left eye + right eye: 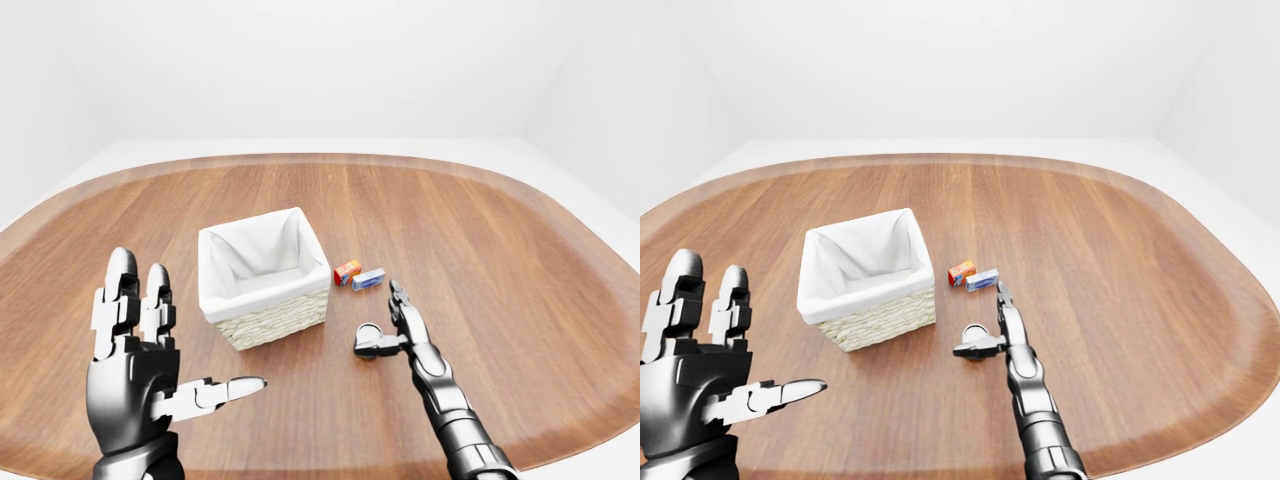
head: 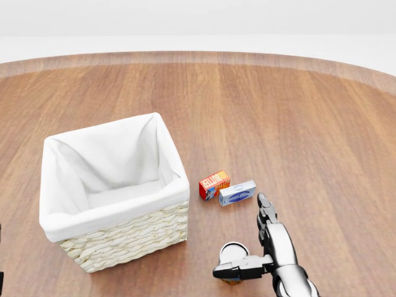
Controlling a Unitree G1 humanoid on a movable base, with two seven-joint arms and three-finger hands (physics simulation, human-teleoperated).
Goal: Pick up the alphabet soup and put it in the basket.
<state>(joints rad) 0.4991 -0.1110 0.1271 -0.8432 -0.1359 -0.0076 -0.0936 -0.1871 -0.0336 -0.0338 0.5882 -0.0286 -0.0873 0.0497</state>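
The alphabet soup can [image 2: 233, 251] stands upright on the wooden table, right of the basket's lower corner in the head view. The wicker basket [image 2: 131, 235] with a white cloth lining is empty. My right hand [image 2: 246, 242] is open and right beside the can. Its thumb [image 2: 236, 271] lies across the can's lower side, and its fingers [image 2: 266, 216] point straight up the view past the can's right. The can is not enclosed. My left hand [image 1: 150, 345] is raised, open and empty at the lower left of the left-eye view, far from the can.
A small orange-red box [image 2: 214, 183] and a blue-and-white box [image 2: 237, 193] lie side by side just above the can and hand. The round table's edge [image 1: 560, 440] curves close behind my right forearm.
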